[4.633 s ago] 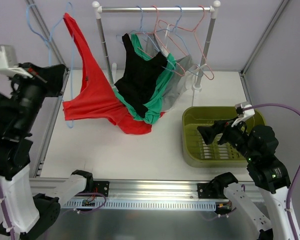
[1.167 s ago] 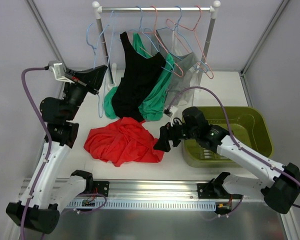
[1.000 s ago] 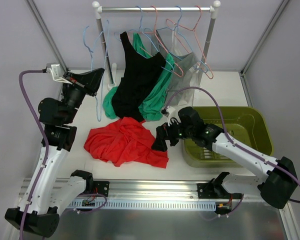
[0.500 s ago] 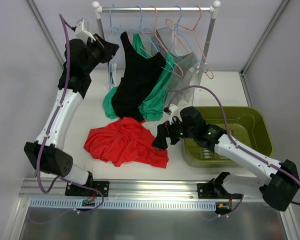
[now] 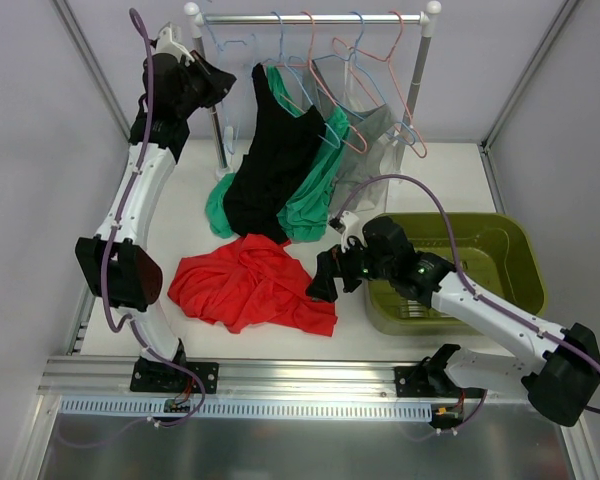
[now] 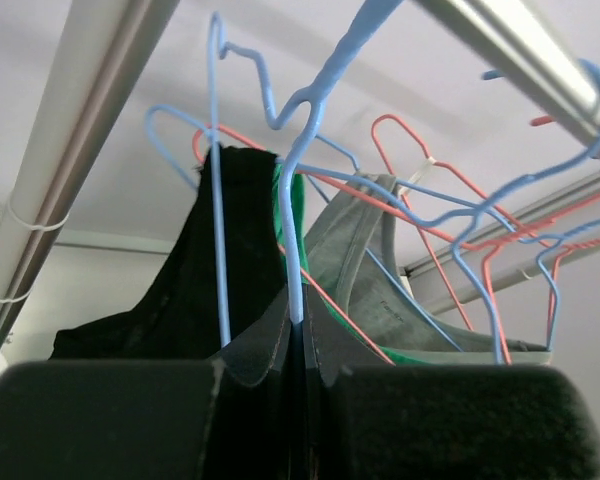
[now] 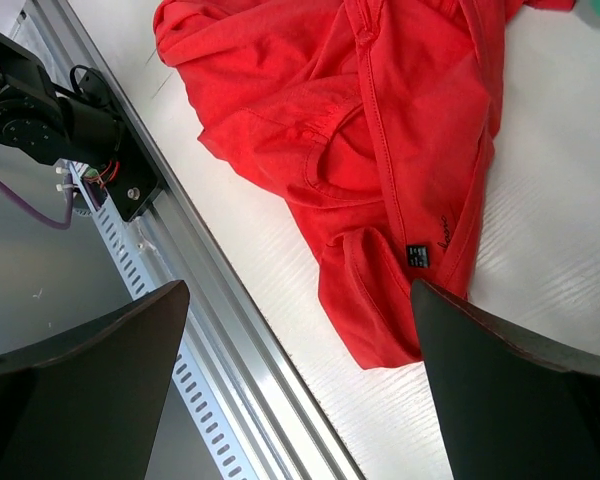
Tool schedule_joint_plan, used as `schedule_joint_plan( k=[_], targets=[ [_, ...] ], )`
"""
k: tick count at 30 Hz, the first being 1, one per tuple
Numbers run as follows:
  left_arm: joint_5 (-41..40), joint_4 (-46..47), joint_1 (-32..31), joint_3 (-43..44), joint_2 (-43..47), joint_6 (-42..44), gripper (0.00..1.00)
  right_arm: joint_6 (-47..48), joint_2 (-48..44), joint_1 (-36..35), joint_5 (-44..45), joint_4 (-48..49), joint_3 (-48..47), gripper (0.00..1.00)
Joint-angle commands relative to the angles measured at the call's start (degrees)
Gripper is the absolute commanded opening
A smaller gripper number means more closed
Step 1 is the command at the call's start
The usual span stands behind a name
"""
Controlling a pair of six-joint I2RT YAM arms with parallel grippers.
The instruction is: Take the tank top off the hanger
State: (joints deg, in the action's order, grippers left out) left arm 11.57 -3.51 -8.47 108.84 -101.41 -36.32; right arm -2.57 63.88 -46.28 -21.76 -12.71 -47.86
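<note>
The red tank top [image 5: 248, 290] lies crumpled on the white table, off any hanger; it also shows in the right wrist view [image 7: 380, 130]. My left gripper [image 5: 217, 84] is raised at the left end of the clothes rack. It is shut on the wire of an empty light blue hanger [image 6: 298, 200], whose hook is up at the rail [image 6: 520, 50]. My right gripper [image 5: 321, 285] is open and empty, hovering over the red top's right edge [image 7: 300, 290], fingers wide apart.
Black [image 5: 280, 150], green [image 5: 315, 195] and grey [image 5: 365, 140] tank tops hang on blue and pink hangers from the rack rail [image 5: 310, 18]. An olive basket [image 5: 515, 240] stands at the right. An aluminium rail [image 5: 300, 375] runs along the front edge.
The left arm carried the empty blue hanger from the left side over to the rack rail. The red top now lies on the table. The right gripper moved over to its edge.
</note>
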Motion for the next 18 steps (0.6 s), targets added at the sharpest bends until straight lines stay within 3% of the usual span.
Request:
schedule_joint_plan(
  k=[1,8,18],
  targets=[
    [0.72,0.34,0.47,-0.03,-1.25,-1.21,0.0,-0.33,-1.48,-0.3,-0.48,1.72,-0.22,0.99],
    [3.63,0.34,0.74,-3.45,1.81,2.29,0.0,0.02,0.89,-0.74,-2.33,4.09,-0.39,0.99],
    [-2.08,-4.48,0.56,-0.48,6.66,15.12,0.0,-1.56,5.73,-1.88,-3.03,7.52,-1.71,1.0]
  ],
)
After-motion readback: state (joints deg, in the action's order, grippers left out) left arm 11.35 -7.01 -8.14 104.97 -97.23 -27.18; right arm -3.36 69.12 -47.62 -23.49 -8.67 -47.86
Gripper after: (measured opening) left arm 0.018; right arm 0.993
